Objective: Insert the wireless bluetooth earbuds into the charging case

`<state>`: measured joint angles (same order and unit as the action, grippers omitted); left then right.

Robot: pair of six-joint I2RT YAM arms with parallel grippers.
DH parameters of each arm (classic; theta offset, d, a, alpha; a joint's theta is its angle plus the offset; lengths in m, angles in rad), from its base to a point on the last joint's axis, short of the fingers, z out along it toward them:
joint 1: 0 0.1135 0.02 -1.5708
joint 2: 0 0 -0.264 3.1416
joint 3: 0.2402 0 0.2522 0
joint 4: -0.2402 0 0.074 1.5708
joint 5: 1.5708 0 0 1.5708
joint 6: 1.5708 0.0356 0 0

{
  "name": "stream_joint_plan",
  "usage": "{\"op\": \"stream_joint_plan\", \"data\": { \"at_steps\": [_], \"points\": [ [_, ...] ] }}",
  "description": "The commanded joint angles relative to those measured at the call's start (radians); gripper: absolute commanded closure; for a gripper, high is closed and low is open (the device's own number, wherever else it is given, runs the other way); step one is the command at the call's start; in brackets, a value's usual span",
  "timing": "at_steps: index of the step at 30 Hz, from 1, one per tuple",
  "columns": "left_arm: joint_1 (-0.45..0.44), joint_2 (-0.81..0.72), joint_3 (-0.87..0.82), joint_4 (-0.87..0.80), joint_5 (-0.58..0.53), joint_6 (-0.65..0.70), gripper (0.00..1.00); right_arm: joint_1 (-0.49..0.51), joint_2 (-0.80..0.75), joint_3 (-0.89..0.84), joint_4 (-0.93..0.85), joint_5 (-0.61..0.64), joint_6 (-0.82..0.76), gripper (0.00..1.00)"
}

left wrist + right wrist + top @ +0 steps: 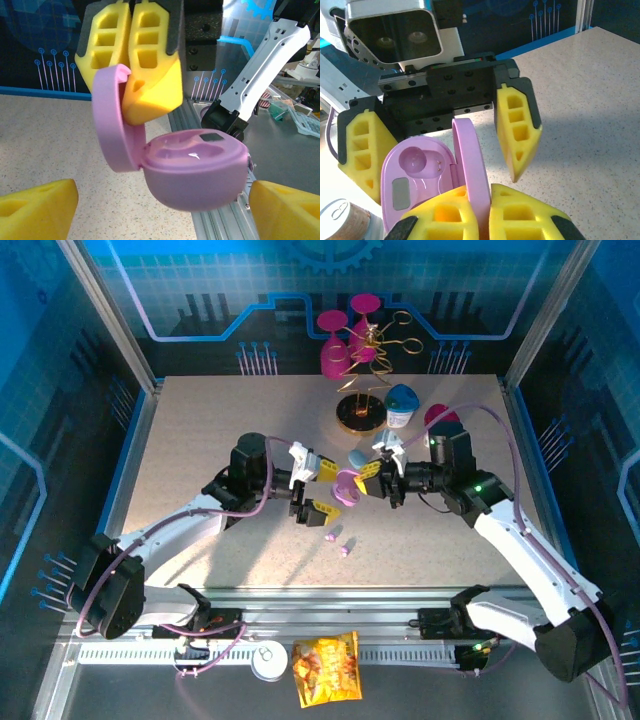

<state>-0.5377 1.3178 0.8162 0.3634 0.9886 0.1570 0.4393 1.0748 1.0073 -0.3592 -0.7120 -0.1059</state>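
Note:
The pink charging case (346, 487) hangs open above the table between the two arms. My right gripper (485, 212) is shut on its raised lid (470, 160), and that same clamp on the lid (112, 120) shows in the left wrist view. The case's base (200, 170) has empty sockets. My left gripper (160, 210) is open, one yellow finger (37, 210) on each side of the base, not touching it. Two lilac earbuds (330, 536) (345, 551) lie on the table just in front of the case.
A pale blue case (357, 457) lies behind the pink one. Further back stand a wire rack with pink glasses (355, 345), a blue object on a white cup (402, 405) and a pink piece (440, 418). A snack bag (327, 668) and a can (268, 660) sit by the near rail.

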Motion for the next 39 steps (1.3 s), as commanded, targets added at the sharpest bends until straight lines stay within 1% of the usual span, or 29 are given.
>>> {"op": "stream_joint_plan", "data": {
  "at_steps": [1, 4, 6, 11, 14, 21, 24, 27, 31, 33, 39],
  "points": [
    [0.0, -0.006, 0.032, -0.004, 0.005, 0.002, 0.11, 0.03, 0.007, 0.042, -0.043, 0.057, -0.044, 1.0],
    [0.0, -0.003, 0.034, 0.002, 0.002, -0.015, 0.12, 0.045, 0.008, 0.048, -0.045, 0.098, -0.051, 1.0],
    [-0.001, -0.002, 0.034, 0.004, 0.001, -0.017, 0.16, 0.053, 0.007, 0.048, -0.044, 0.115, -0.055, 1.0],
    [0.0, 0.002, 0.037, 0.004, -0.001, -0.022, 0.2, 0.071, 0.007, 0.053, -0.049, 0.166, -0.074, 1.0],
    [-0.001, 0.009, 0.041, 0.004, 0.001, -0.028, 0.25, 0.083, 0.005, 0.053, -0.053, 0.179, -0.084, 1.0],
    [-0.001, 0.017, 0.043, 0.011, -0.003, -0.04, 0.3, 0.099, -0.011, 0.038, -0.033, 0.205, -0.096, 1.0],
    [0.0, 0.018, 0.042, 0.011, -0.005, -0.039, 0.3, 0.099, -0.019, 0.033, -0.024, 0.215, -0.093, 1.0],
    [0.001, 0.017, 0.038, 0.011, -0.01, -0.037, 0.25, 0.101, -0.03, 0.029, -0.016, 0.219, -0.091, 1.0],
    [-0.001, 0.014, 0.035, 0.012, -0.013, -0.037, 0.24, 0.1, -0.038, 0.025, -0.011, 0.221, -0.087, 1.0],
    [0.0, 0.014, 0.035, 0.013, -0.013, -0.038, 0.27, 0.099, -0.038, 0.023, -0.011, 0.225, -0.087, 1.0],
    [0.0, 0.012, 0.035, 0.014, -0.01, -0.04, 0.39, 0.101, -0.033, 0.02, -0.004, 0.218, -0.083, 1.0]
  ]
}}
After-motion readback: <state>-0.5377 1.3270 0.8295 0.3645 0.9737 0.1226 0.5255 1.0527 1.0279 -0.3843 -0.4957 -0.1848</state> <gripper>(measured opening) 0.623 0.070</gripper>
